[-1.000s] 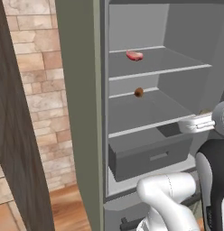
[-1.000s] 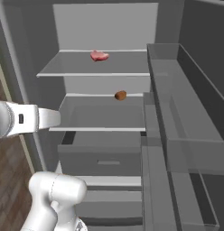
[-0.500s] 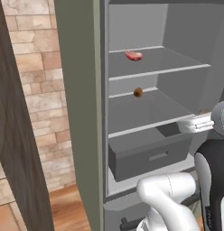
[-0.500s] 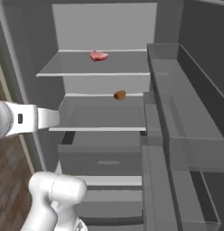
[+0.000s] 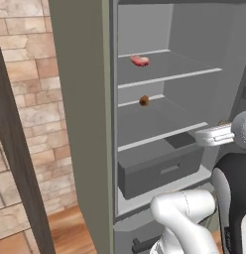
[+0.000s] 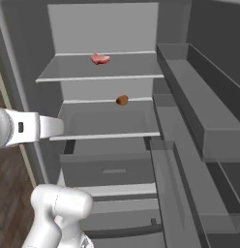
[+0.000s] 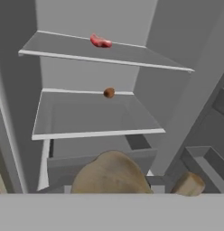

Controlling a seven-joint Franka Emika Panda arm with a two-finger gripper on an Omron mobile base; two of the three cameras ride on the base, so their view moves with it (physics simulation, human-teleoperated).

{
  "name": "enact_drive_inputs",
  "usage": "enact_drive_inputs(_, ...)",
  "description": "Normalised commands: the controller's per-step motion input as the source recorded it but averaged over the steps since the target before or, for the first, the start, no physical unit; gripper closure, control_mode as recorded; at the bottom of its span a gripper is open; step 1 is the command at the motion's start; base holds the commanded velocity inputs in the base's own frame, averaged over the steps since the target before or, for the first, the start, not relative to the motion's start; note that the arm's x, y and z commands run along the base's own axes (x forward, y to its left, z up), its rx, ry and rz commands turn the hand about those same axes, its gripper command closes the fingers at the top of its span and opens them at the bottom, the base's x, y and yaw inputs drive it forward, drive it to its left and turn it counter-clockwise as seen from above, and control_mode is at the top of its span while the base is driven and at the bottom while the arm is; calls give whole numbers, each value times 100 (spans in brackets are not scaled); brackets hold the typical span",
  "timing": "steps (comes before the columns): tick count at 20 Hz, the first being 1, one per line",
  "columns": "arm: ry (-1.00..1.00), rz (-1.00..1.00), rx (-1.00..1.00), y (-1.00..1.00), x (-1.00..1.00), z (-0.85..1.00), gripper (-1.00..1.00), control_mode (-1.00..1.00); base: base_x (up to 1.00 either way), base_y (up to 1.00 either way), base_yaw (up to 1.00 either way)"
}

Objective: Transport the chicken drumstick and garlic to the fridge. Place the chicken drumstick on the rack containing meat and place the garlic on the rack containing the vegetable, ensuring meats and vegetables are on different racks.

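Orange-brown chicken drumstick [image 7: 111, 173] is sitting clamped in my gripper [image 7: 132, 191], facing the open fridge [image 7: 177, 90], meat [image 7: 100, 42] lying above the vegetable [image 7: 109, 92].

top fridge shelf [image 6: 136, 70] carries the pink meat [image 6: 99, 59]; lower shelf [image 6: 93, 127] the brown ball [image 6: 122, 100]

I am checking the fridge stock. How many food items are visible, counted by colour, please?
Pink-red, meat: 1
Dark brown, round vegetable: 1
Tan-brown, item close to the hand camera: 1
Total: 3
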Motion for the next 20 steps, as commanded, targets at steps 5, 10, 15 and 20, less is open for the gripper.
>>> enact_drive_inputs(5, 0, 2, 2, -3, 14, -1, 100, -100, 60, -8, 1)
enact_drive_inputs(10, -6, 12, 10, -14, 53, -42, 100, -100, 0, 0, 0)
enact_drive_inputs(15, 0, 7, 10, 0, 100, -37, 100, -100, 0, 0, 0)
enact_drive_inputs(20, 0, 0, 2, 0, 92, -23, 100, -100, 0, 0, 0)
